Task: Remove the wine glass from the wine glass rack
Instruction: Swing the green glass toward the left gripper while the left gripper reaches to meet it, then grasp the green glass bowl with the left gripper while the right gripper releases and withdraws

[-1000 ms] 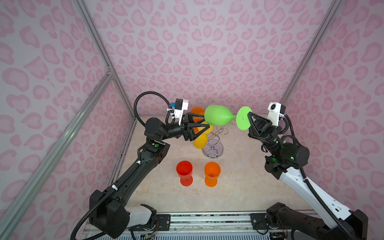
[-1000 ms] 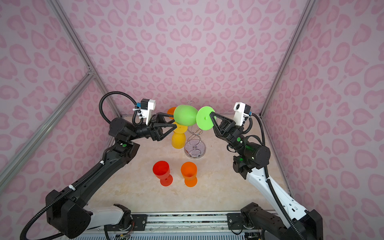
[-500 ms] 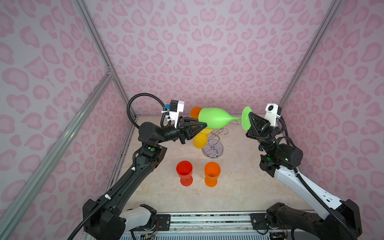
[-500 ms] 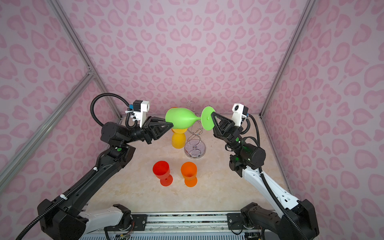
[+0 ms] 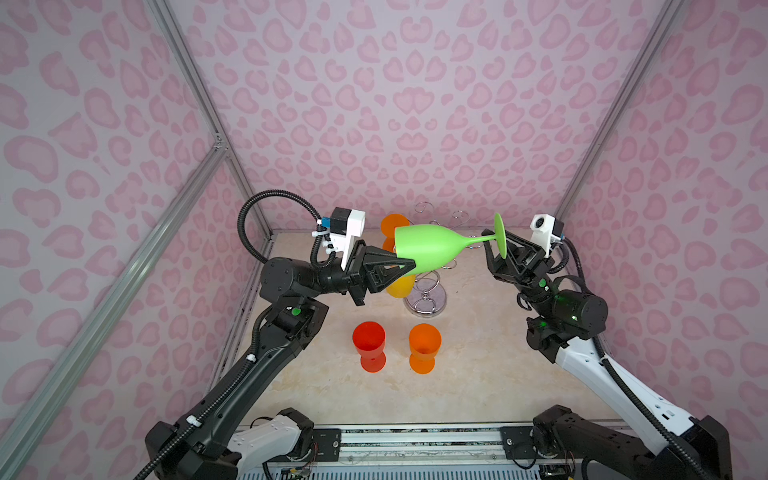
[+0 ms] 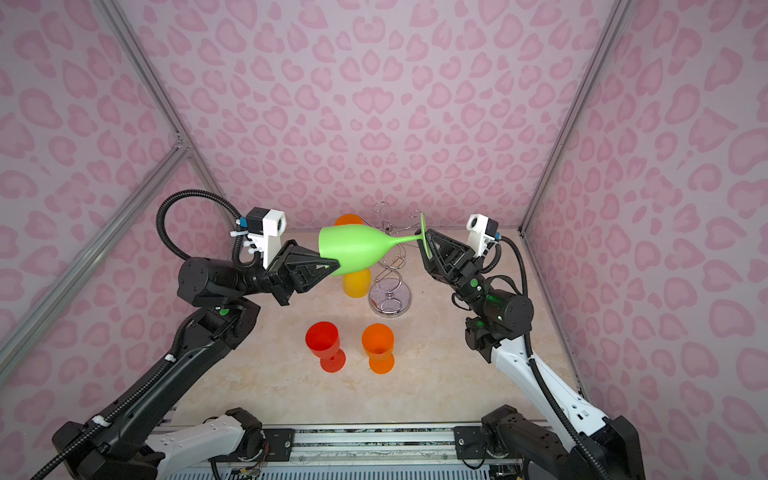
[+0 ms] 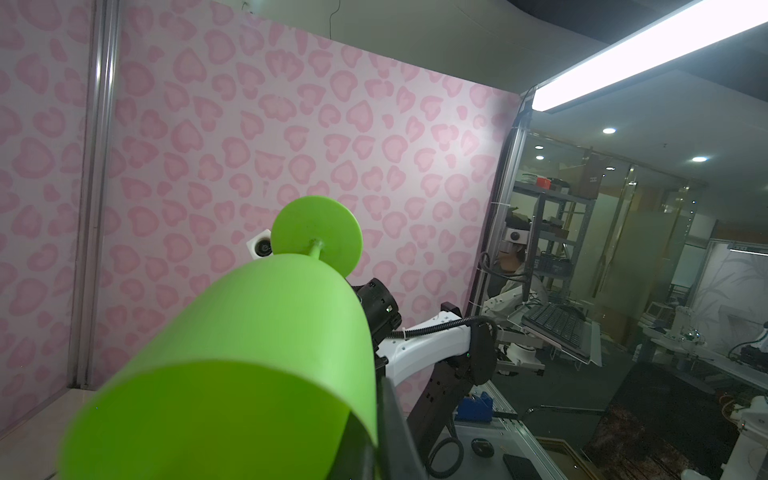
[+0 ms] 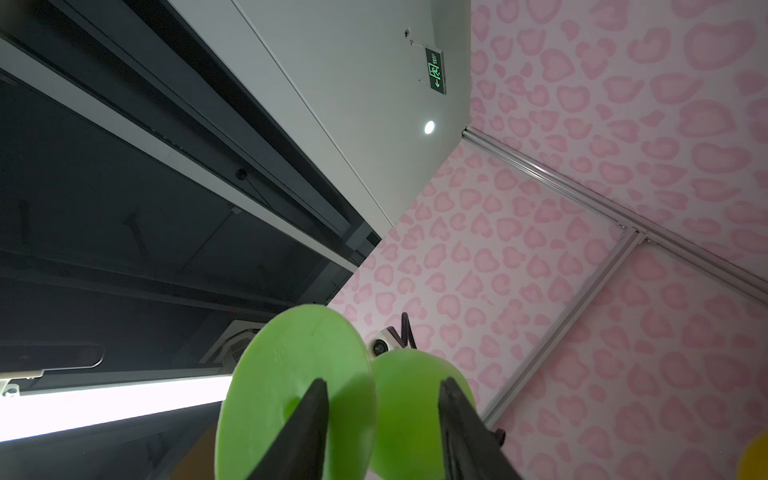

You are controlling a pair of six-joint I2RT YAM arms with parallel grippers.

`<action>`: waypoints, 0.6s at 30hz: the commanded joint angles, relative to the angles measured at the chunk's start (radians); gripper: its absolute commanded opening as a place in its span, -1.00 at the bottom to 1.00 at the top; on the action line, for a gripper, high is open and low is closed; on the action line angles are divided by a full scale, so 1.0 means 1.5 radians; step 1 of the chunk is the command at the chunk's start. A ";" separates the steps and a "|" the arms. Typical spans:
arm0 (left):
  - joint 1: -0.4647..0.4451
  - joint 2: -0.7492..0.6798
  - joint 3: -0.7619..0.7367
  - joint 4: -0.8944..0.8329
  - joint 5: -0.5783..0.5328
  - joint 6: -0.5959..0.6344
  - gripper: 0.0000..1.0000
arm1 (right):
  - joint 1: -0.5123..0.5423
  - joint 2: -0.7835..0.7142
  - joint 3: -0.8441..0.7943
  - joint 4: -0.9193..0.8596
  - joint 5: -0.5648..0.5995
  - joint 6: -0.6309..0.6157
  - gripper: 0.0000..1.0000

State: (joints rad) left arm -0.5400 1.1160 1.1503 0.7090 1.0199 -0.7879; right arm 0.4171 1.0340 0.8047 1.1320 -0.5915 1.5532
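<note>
The green wine glass (image 5: 428, 249) (image 6: 353, 249) lies level in the air, bowl to the left and foot to the right, clear of the chrome wine glass rack (image 5: 426, 299) (image 6: 390, 301) behind and below it. My left gripper (image 5: 409, 264) (image 6: 334, 266) is shut on the bowl's rim; in the left wrist view the bowl (image 7: 257, 332) fills the foreground over the gripper (image 7: 386, 436). My right gripper (image 5: 496, 239) (image 6: 424, 239) (image 8: 382, 382) stands open around the foot (image 8: 291, 374), its jaws apart.
An orange glass (image 5: 392, 224) (image 6: 348, 219) and a yellow glass (image 5: 401, 284) (image 6: 356, 282) hang at the rack's left side. A red glass (image 5: 369, 338) (image 6: 322, 338) and another orange glass (image 5: 424, 340) (image 6: 377, 338) stand upright in front. Pink patterned walls close in on three sides.
My left gripper has closed on the bowl's rim. My right gripper, shut on the foot before, has opened. The glass has turned level and shifted slightly left.
</note>
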 commanded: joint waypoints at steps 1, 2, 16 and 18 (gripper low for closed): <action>-0.011 -0.019 0.019 -0.088 -0.013 0.078 -0.96 | -0.026 -0.064 0.018 -0.288 -0.055 -0.188 0.04; -0.019 -0.024 0.033 -0.165 -0.022 0.122 -0.96 | -0.034 -0.097 0.044 -0.433 -0.038 -0.280 0.08; -0.269 0.107 0.281 -0.888 -0.379 0.557 -0.96 | -0.067 -0.261 0.242 -1.158 0.507 -0.729 0.46; -0.307 0.142 0.311 -0.934 -0.434 0.582 -0.96 | -0.068 -0.275 0.240 -1.175 0.554 -0.734 0.52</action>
State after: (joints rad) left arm -0.9535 1.2861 1.5715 -0.5182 0.5404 -0.0322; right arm 0.3180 0.6422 1.1671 -0.5228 0.0647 0.5179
